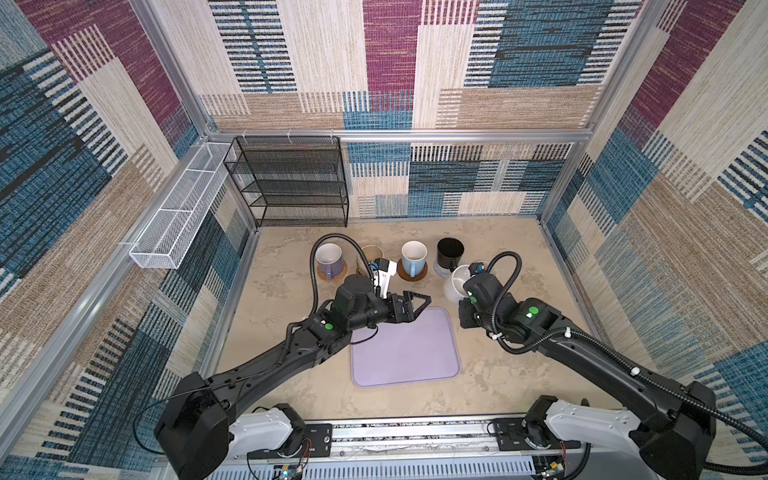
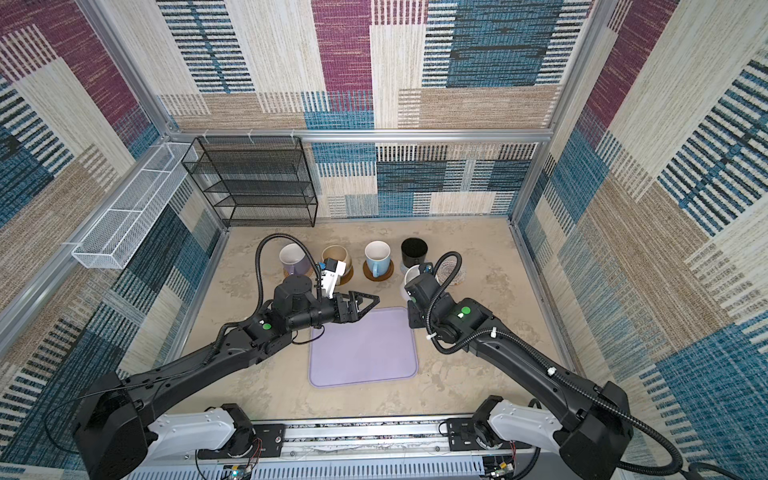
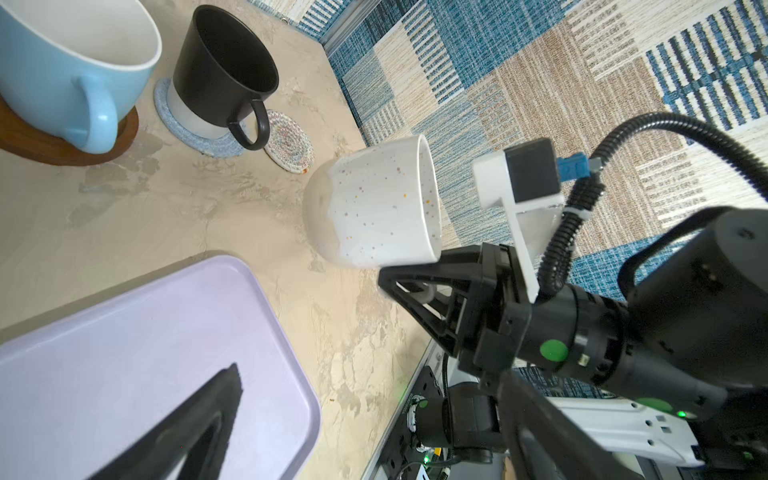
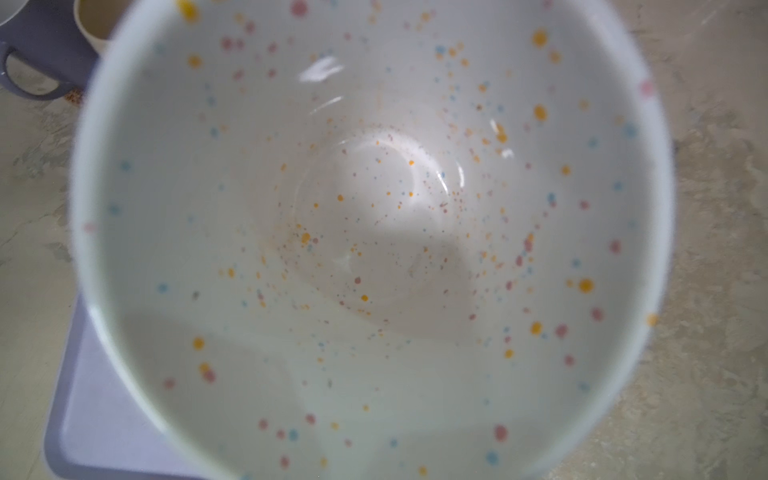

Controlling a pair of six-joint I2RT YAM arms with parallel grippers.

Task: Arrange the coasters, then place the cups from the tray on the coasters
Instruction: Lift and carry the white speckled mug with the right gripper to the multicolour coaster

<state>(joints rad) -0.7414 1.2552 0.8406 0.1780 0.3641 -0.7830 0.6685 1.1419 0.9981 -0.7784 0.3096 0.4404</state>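
Crowded far edge
Blocked along table (image 1: 282,291) far edge by mugs (image 1: 413,254), off tray (image 1: 405,353) corner by raised speckled mug (image 3: 374,203); open over tray.

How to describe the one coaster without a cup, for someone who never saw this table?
Beyond the lavender tray, find the black cup. Just right of it lies a small round coaster: whitish, woven, and the only one with no cup on it.

Left gripper (image 1: 419,305) spread wide, right gripper (image 3: 390,282) clamped.
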